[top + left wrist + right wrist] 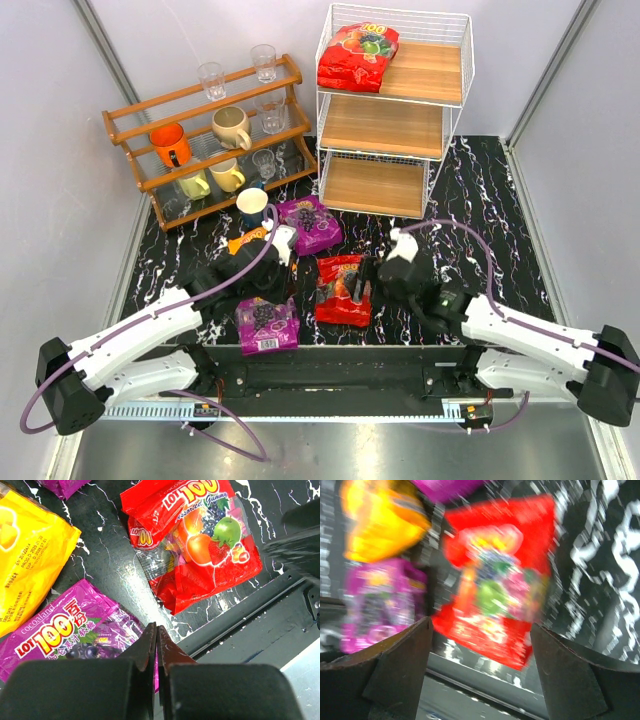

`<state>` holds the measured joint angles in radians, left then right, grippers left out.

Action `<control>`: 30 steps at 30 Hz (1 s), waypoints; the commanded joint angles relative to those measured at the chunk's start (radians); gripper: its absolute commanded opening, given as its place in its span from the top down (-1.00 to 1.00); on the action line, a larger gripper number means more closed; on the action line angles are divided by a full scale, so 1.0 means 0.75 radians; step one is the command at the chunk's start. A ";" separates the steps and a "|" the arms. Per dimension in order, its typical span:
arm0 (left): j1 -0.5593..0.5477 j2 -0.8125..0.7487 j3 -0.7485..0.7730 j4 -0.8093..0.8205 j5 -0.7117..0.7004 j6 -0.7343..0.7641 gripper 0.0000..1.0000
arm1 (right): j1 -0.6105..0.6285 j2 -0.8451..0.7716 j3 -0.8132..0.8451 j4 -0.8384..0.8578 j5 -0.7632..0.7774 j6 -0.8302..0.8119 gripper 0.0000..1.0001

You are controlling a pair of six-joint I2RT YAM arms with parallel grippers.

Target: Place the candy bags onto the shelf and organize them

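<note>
One red bag [358, 55] has been placed on the shelf's [432, 72] top tier, upper centre; four are left on the surface [485, 225]. The left fingers [149, 642] are pressed together, empty; the right fingers [402, 657] are spread wide.

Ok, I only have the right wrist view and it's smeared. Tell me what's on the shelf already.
Observer: One red candy bag lies on the top tier of the shelf.
Operator: Now give me the left gripper's state.
Observer: The left gripper is shut, nothing visibly between its fingers, over the edge of a purple candy bag.
Operator: Name anything beside the shelf I could hit.
Observer: A brown wooden rack of mugs and glasses stands close on its left in the top view.
</note>
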<state>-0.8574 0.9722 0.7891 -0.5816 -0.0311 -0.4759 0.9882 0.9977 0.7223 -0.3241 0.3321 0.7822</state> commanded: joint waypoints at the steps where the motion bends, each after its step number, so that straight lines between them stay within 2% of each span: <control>1: 0.006 0.000 -0.001 0.043 0.009 -0.010 1.00 | 0.002 -0.048 -0.287 0.151 0.046 0.274 -0.76; 4: 0.006 -0.010 -0.005 0.043 0.011 -0.008 1.00 | 0.002 -0.125 -0.465 0.366 0.032 0.362 -0.82; 15: 0.006 0.011 0.007 0.041 0.017 -0.008 1.00 | 0.002 -0.142 -0.550 0.532 0.042 0.352 -0.82; 22: 0.006 0.019 0.007 0.041 0.021 -0.002 1.00 | 0.002 0.003 -0.521 0.583 0.028 0.366 -0.58; 25: 0.006 0.011 0.005 0.031 0.027 0.000 1.00 | 0.000 0.066 -0.497 0.610 0.026 0.372 -0.30; 26: 0.006 0.001 0.001 0.029 0.029 -0.002 1.00 | -0.002 0.097 -0.487 0.610 0.024 0.374 -0.03; 27: 0.008 -0.006 -0.003 0.025 0.027 -0.002 1.00 | -0.002 0.107 -0.462 0.608 0.022 0.370 0.15; 30: 0.006 -0.026 -0.009 0.017 0.023 -0.004 1.00 | -0.003 0.077 -0.348 0.521 0.028 0.279 1.00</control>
<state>-0.8574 0.9833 0.7891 -0.5823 -0.0227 -0.4755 0.9882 1.0706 0.3428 0.0917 0.3271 1.0466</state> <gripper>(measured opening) 0.002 0.227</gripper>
